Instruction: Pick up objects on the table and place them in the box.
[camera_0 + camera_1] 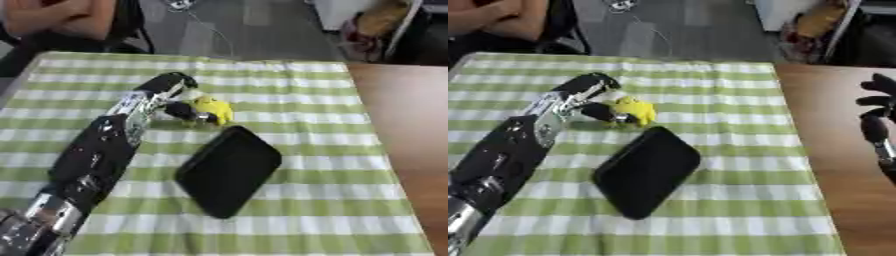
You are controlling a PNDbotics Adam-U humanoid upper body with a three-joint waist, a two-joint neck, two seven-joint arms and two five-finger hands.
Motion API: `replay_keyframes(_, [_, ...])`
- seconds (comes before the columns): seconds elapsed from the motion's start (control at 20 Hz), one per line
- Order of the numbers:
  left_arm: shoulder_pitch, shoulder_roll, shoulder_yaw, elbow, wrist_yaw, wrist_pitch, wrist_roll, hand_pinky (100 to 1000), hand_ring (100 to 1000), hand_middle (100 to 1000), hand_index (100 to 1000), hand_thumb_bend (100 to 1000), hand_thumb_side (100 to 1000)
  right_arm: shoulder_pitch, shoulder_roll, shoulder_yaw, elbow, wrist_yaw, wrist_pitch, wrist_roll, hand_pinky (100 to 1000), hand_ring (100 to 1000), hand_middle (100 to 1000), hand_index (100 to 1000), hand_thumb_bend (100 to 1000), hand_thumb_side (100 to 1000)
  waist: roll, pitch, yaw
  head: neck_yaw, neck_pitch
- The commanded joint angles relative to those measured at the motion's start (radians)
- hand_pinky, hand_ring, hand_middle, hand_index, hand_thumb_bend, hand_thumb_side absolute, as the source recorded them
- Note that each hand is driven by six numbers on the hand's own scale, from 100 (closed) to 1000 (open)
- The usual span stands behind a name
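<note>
A small yellow object (pixel 214 108) lies on the green-and-white checked cloth near the table's middle. My left hand (pixel 179 97) reaches in from the lower left, and its dark fingers (pixel 191 114) curl round the yellow object's left side. Just in front lies a black, flat, rounded box (pixel 229 170), set diagonally. My right hand (pixel 877 107) shows only in the right eye view, at the right edge over the bare wood, with its fingers relaxed and nothing in them.
The checked tablecloth (pixel 332 145) covers most of the table, with bare brown wood (pixel 411 130) along the right side. A person sits beyond the far left corner. Grey floor and a cable lie behind the table.
</note>
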Motion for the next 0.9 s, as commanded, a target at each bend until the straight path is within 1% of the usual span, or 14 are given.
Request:
replay_keyframes(0.05, [-0.031, 0.008, 0.009, -0.004, -0.006, -0.007, 0.006, 699, 739, 791, 858, 1000, 679, -0.022, -0.007, -0.002, -0.016, -0.008, -0.003, 0.003, 579, 701, 786, 931, 640, 1000, 0.001, -0.007, -0.004, 0.011, -0.016])
replay_keyframes(0.3, [-0.038, 0.001, 0.009, 0.006, -0.012, -0.013, 0.005, 696, 732, 782, 853, 1000, 673, -0.028, -0.005, 0.000, -0.016, -0.011, -0.004, 0.007, 579, 701, 786, 931, 641, 1000, -0.002, 0.002, -0.012, 0.014, -0.019])
replay_keyframes(0.65, [-0.033, -0.009, 0.014, 0.028, -0.022, -0.013, 0.002, 690, 722, 771, 848, 997, 664, -0.032, -0.004, 0.000, -0.016, -0.013, -0.005, 0.009, 580, 701, 786, 931, 641, 1000, -0.004, 0.006, -0.015, 0.016, -0.019])
replay_keyframes(0.75, [-0.031, -0.009, 0.014, 0.033, -0.024, -0.014, 0.001, 687, 711, 762, 843, 991, 661, -0.032, -0.004, -0.001, -0.016, -0.013, -0.005, 0.009, 580, 701, 786, 931, 641, 1000, -0.005, 0.007, -0.015, 0.015, -0.019])
replay_keyframes(0.9, [-0.030, -0.009, 0.014, 0.035, -0.026, -0.016, 0.000, 664, 668, 734, 826, 961, 653, -0.033, -0.004, 0.000, -0.016, -0.014, -0.006, 0.009, 580, 701, 786, 930, 641, 1000, -0.005, 0.007, -0.014, 0.016, -0.019])
